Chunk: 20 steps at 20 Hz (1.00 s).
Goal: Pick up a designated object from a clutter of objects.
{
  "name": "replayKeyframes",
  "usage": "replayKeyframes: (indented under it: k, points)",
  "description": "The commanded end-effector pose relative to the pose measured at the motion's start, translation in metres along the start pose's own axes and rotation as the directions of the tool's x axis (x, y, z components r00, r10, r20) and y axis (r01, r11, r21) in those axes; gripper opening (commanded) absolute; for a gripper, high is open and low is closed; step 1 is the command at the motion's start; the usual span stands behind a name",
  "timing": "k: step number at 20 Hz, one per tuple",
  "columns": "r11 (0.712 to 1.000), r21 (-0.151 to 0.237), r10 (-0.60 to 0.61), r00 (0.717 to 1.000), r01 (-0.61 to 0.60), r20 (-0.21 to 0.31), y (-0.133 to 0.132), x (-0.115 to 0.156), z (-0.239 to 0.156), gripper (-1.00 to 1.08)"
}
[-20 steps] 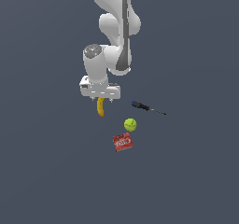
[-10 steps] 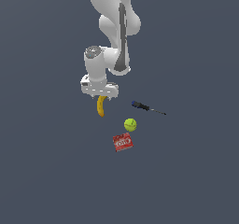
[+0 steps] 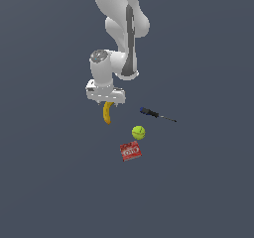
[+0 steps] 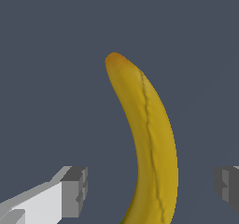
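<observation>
Looking down the wrist view, I see the end effector [image 4: 149, 185] spread wide, one finger either side of the banana [image 4: 149, 139] with clear gaps, gripping nothing. I have it straddling the fruit across its narrow width so a squeeze should catch it. In the exterior view the banana [image 3: 106, 113] lies on the desk [image 3: 49, 182] directly beneath the end effector [image 3: 104, 102], apart from the screwdriver [image 3: 156, 114], tennis ball [image 3: 138, 132] and red box [image 3: 130, 151].
</observation>
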<state>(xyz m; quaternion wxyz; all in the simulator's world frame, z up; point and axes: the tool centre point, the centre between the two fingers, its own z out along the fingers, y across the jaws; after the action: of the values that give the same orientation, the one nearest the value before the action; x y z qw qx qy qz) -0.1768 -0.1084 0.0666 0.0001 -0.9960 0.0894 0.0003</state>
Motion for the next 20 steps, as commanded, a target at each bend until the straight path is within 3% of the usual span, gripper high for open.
replayKeyframes:
  k: [1,18,19,20]
  points:
    - [1.0,0.0,0.0,1.0,0.0,0.0,0.0,0.0,0.004,1.0]
    - [1.0,0.0,0.001,1.0,-0.001,0.0,0.0,-0.001,0.048,1.0]
    - [1.0,0.0,0.001,1.0,-0.001,0.0,0.0,-0.001,0.048,-1.0]
    - [1.0,0.0,0.001,1.0,-0.001,0.0,0.0,-0.001,0.048,-1.0]
